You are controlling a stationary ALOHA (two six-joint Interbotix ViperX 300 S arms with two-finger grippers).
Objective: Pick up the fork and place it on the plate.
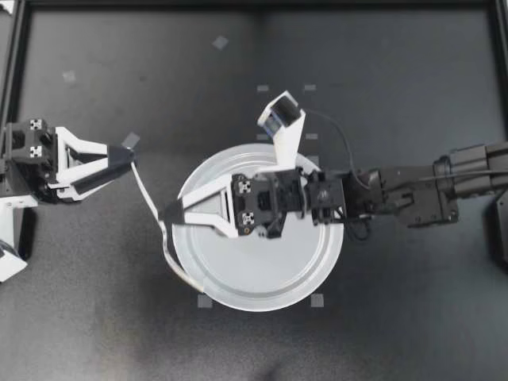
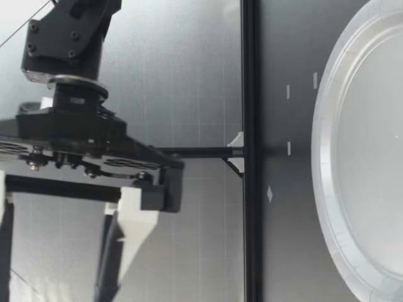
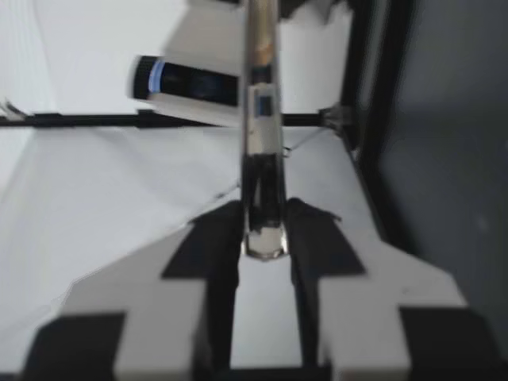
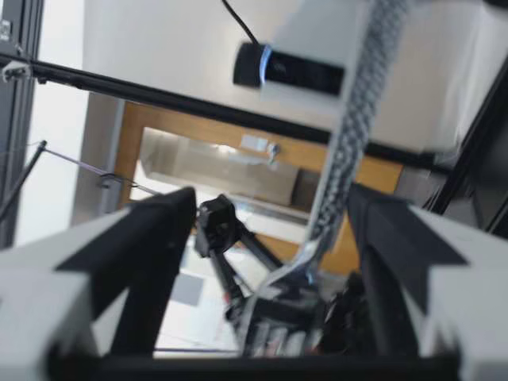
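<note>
Slim silver metal fork (image 1: pixel 148 193) is held across the nine-o'clock rim of the round white plate (image 1: pixel 262 279), one end clamped in my left gripper (image 1: pixel 127 160). My right gripper (image 1: pixel 168 214) straddles the shaft with its fingers apart. Recommended: the right backs away from the shaft while the left keeps hold, then the left lowers the fork.

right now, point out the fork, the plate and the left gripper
fork (image 1: pixel 148 194), top view, on its shaft, left of the plate.
plate (image 1: pixel 262 278), top view, on its bare floor.
left gripper (image 1: pixel 132 156), top view, midway between its fingertips.
</note>
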